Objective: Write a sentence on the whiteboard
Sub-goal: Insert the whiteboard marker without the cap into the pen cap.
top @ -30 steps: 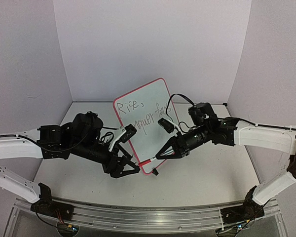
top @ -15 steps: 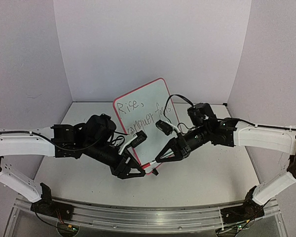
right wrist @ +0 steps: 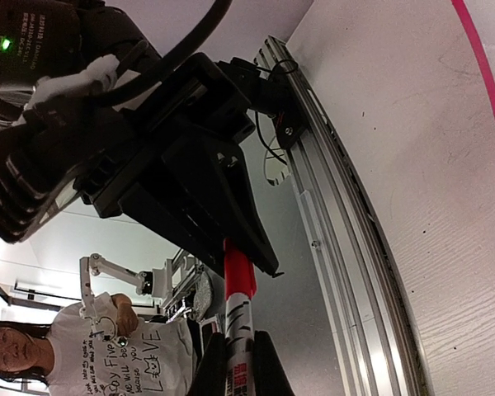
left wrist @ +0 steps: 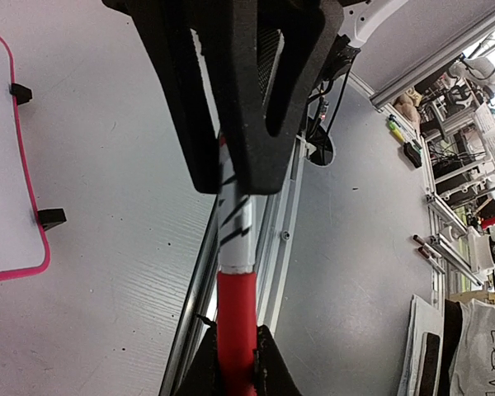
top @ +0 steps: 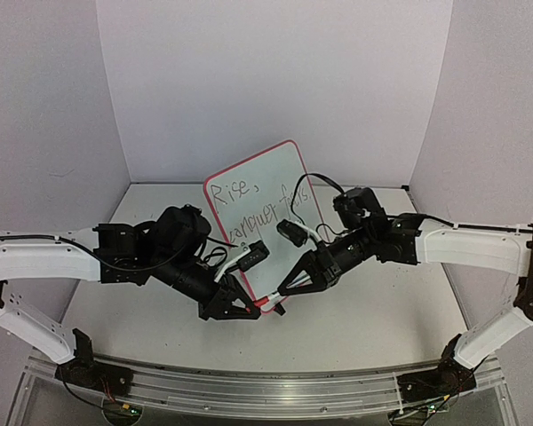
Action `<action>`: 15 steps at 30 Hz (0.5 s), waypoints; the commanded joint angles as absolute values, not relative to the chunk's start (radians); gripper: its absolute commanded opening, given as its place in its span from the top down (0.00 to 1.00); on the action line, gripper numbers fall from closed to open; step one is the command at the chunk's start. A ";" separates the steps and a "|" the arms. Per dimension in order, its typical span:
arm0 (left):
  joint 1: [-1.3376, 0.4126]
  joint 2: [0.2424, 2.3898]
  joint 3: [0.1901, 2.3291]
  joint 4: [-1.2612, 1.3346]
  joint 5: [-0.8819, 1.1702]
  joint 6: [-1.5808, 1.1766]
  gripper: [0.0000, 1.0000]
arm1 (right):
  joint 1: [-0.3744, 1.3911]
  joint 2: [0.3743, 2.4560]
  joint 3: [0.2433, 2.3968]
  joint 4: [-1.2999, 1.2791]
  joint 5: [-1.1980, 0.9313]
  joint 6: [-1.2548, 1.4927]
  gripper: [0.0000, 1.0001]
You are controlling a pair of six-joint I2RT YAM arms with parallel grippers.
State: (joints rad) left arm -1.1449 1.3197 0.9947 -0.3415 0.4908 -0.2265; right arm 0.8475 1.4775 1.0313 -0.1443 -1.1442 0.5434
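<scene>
The marker point(left wrist: 233, 227) is clamped at its barrel by the right gripper point(top: 285, 287) and at its red cap point(left wrist: 236, 309) by the left gripper point(top: 248, 311), seemingly for recapping.

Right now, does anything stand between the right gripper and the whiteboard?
Nothing visible does. The right gripper is shut on the marker, close in front of the lower part of the whiteboard. The left gripper grips the marker's red cap from the opposite end, to the side and not in the path.
</scene>
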 commanded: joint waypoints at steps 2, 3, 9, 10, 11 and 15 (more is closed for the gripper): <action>-1.137 1.335 1.043 -0.315 0.505 -0.215 1.00 | 0.866 1.505 1.045 -0.118 -1.161 0.534 1.00; -1.136 1.334 1.042 -0.307 0.503 -0.215 1.00 | 0.871 1.511 1.048 -0.116 -1.161 0.535 1.00; -1.136 1.336 1.048 -0.270 0.490 -0.200 1.00 | 0.903 1.543 1.063 -0.101 -1.168 0.542 1.00; -1.137 1.337 1.051 -0.269 0.487 -0.195 1.00 | 0.908 1.547 1.065 -0.097 -1.169 0.545 1.00; -1.137 1.336 1.055 -0.265 0.484 -0.190 1.00 | 0.912 1.551 1.065 -0.090 -1.170 0.549 1.00; -1.137 1.339 1.071 -0.238 0.482 -0.179 1.00 | 0.931 1.564 1.068 -0.054 -1.173 0.572 1.00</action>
State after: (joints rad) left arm -1.1446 1.3312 0.9947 -0.4005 0.5060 -0.1993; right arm 0.8749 1.5352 1.0354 -0.1167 -1.1603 0.5514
